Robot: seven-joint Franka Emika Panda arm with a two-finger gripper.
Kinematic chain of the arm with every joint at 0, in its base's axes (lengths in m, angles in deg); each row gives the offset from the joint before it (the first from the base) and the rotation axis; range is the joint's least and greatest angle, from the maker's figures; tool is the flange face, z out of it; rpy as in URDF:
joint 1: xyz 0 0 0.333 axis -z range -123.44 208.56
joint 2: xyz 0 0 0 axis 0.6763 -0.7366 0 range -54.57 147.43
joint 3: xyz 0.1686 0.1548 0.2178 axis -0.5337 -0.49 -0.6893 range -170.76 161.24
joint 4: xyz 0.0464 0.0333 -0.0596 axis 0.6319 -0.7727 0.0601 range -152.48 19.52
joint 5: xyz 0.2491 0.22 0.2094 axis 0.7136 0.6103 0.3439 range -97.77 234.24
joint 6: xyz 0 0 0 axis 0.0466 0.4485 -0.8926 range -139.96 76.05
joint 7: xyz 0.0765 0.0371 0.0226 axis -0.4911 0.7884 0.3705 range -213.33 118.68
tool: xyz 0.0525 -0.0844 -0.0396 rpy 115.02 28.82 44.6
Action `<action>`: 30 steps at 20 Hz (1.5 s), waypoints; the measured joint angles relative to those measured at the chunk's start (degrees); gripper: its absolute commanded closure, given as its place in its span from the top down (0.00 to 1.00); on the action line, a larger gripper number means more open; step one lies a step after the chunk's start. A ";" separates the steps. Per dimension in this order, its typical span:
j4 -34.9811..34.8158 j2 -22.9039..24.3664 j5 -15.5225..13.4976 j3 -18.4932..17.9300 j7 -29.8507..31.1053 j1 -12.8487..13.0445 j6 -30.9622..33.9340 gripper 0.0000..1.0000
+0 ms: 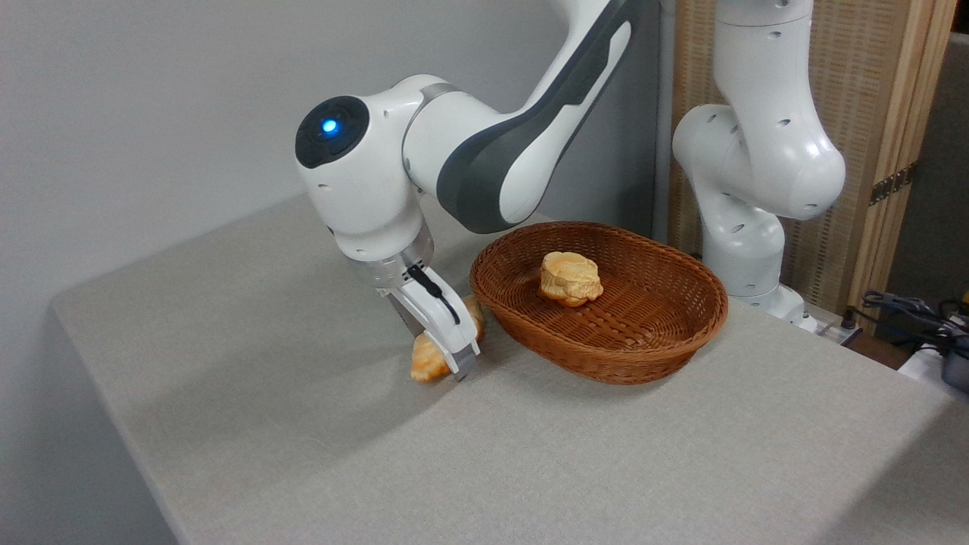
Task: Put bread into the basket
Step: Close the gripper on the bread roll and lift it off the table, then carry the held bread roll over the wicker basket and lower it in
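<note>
Readable text: I find none on the arm, basket, bread or table.
Labels, brands, numbers: none legible.
</note>
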State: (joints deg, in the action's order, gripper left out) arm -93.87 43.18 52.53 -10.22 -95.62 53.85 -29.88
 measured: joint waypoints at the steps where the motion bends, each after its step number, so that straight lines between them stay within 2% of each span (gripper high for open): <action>1: 0.01 -0.06 0.00 0.05 0.00 0.10 -0.04 0.58; 2: 0.02 -0.15 0.00 0.08 0.00 0.21 -0.09 0.45; 3: 0.03 -0.21 0.00 0.07 0.00 0.27 -0.11 0.42; 4: 0.03 -0.22 0.00 0.07 0.00 0.27 -0.11 0.31; 14: 0.23 -0.22 0.00 0.13 -0.02 0.37 -0.11 0.28; 15: 0.24 -0.22 0.00 0.16 -0.02 0.38 -0.11 0.27; 18: 0.27 -0.22 0.01 0.32 -0.03 0.38 -0.11 0.10; 19: 0.32 -0.22 0.06 0.36 -0.08 0.38 -0.11 0.08; 30: 0.97 -0.15 0.15 0.46 -0.48 0.40 -0.11 0.08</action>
State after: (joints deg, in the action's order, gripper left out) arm -92.90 43.03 52.68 -9.76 -96.10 54.24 -30.00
